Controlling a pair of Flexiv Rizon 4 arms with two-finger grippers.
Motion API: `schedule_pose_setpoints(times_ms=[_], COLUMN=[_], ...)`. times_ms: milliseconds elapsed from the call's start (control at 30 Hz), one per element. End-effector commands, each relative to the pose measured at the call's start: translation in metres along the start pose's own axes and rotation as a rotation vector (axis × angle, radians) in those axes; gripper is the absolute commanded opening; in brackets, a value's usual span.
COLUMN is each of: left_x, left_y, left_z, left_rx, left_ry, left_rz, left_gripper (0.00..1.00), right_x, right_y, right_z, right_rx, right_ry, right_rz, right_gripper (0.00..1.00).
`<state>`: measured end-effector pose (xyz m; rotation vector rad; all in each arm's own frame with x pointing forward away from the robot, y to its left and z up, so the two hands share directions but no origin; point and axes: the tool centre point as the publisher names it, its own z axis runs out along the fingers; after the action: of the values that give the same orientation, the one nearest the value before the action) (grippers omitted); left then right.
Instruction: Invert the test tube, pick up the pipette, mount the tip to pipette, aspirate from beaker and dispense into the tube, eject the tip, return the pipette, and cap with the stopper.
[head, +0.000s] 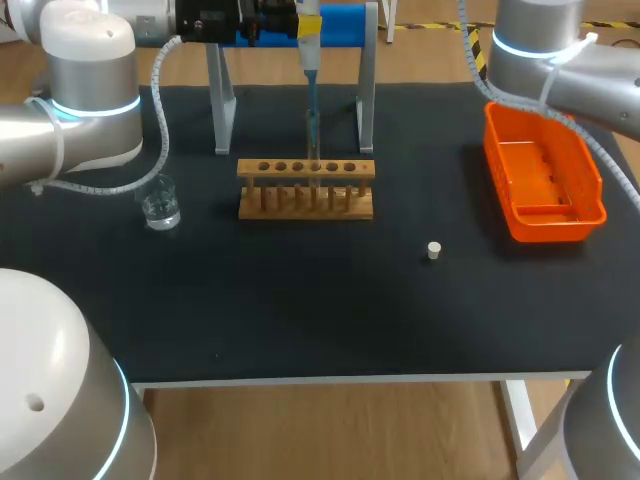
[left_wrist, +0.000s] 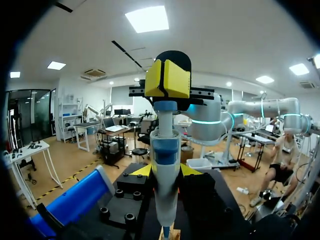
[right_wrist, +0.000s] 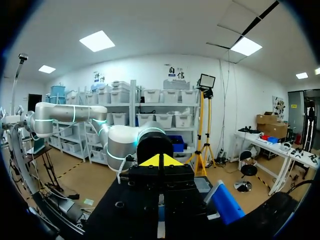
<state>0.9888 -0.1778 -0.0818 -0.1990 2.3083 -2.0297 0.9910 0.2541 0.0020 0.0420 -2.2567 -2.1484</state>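
Note:
My left gripper (left_wrist: 165, 172) is shut on the pipette (head: 309, 45), which hangs upright over the wooden rack (head: 305, 188). In the left wrist view the white and blue pipette (left_wrist: 165, 165) stands between the two yellow fingertips (left_wrist: 142, 171). Its tip points down into the test tube (head: 313, 150) standing in a middle hole of the rack. The beaker (head: 160, 206) of clear liquid sits left of the rack. The white stopper (head: 434, 250) lies right of the rack. My right gripper (right_wrist: 160, 161) is shut on nothing, up off the table and out of the head view.
The pipette stand (head: 290, 80), with grey legs and a blue bar, rises behind the rack. An orange bin (head: 545, 175) sits at the table's right side under my right arm (head: 560, 60). The black mat's front half is bare.

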Motion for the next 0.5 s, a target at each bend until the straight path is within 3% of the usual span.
schedule_pose_setpoints(times_ms=[33,500], left_x=[0.0005,0.0005], left_y=[0.0001,0.0001], left_z=[0.0005,0.0005], left_rx=[0.001,0.001], left_ry=[-0.003,-0.003], left_rz=[0.001,0.001], left_gripper=[0.00,0.00], right_x=[-0.0018,-0.0014], right_y=[-0.0018,-0.0100], right_z=[-0.0007,0.0025], right_rx=[-0.001,-0.004], right_ry=[0.009,0.023], right_rz=[0.002,0.020], right_gripper=[0.00,0.00])
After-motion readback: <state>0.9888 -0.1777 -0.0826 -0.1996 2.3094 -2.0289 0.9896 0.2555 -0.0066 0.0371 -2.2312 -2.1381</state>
